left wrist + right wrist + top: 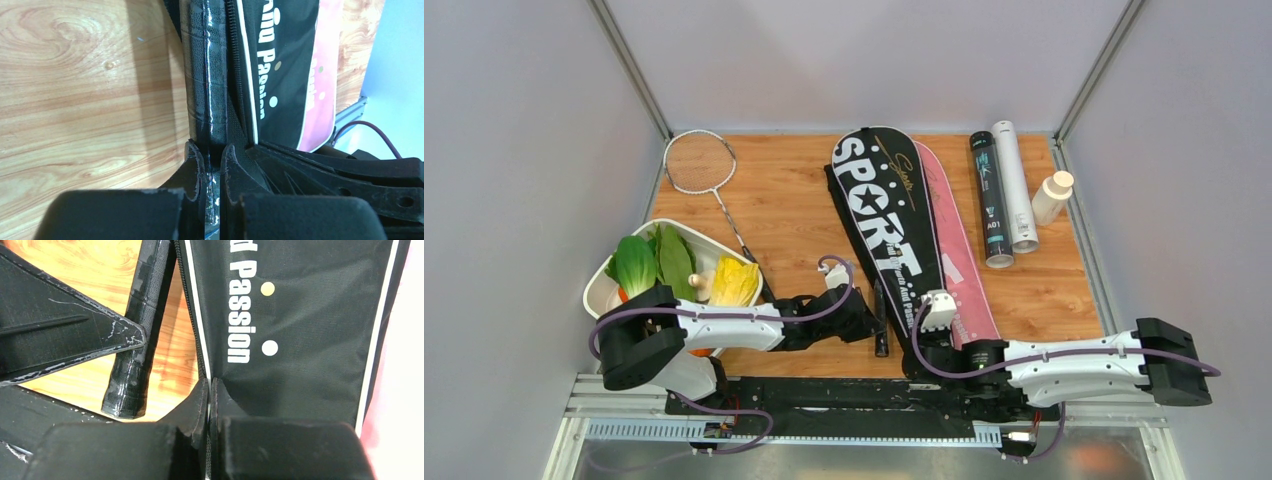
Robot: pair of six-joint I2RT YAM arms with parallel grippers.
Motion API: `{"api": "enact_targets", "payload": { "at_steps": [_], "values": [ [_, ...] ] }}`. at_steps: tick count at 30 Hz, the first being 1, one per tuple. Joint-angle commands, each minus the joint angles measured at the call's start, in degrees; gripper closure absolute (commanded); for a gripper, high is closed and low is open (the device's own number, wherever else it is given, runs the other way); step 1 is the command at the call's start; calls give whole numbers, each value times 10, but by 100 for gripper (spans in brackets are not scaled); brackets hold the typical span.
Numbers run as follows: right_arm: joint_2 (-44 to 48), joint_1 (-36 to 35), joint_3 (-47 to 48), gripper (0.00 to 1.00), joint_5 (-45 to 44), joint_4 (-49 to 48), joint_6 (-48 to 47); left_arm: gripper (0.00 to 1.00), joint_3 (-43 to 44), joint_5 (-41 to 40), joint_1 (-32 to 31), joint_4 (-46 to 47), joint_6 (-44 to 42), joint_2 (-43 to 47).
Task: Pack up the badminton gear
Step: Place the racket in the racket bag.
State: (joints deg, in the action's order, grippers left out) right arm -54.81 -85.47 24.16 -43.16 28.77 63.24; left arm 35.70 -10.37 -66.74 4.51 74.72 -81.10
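Far left: silver racket (700,160) loose on table (794,200), shaft running near toward veg tray (709,240); not yet packed.

Left gripper (212,167): narrow, clamped on black handle (210,90) poking from near end of black bag (884,215). Grip reads as steadying racket; head probably inside bag, hidden.

Right gripper (210,392): pinched tight on bag's near edge at zipper line, just right of handle. Reads as pinning fabric so bag cannot slide.

Pink bag (959,250): under black one, showing on right.

Far right: tubes (992,200) side by side, touching, untouched by either gripper.

Black SPORT bag (886,215) atop pink bag (960,255)
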Motion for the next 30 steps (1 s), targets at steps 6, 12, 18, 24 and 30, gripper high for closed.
{"api": "enact_targets", "payload": {
  "at_steps": [6, 12, 18, 24, 30],
  "values": [
    [57, -10, 12, 100, 13, -32, 8, 100, 31, -49, 11, 69, 10, 15],
    [96, -10, 12, 100, -11, -31, 23, 100, 36, -53, 11, 62, 12, 5],
    [80, -14, -22, 100, 36, -86, 11, 100, 20, -40, 30, 114, 44, 15],
    [92, -19, -47, 100, 43, -112, 26, 100, 60, -61, 31, 70, 14, 0],
    [89, -19, -53, 87, 3, -105, 28, 100, 48, -62, 32, 89, 19, -7]
  ]
}}
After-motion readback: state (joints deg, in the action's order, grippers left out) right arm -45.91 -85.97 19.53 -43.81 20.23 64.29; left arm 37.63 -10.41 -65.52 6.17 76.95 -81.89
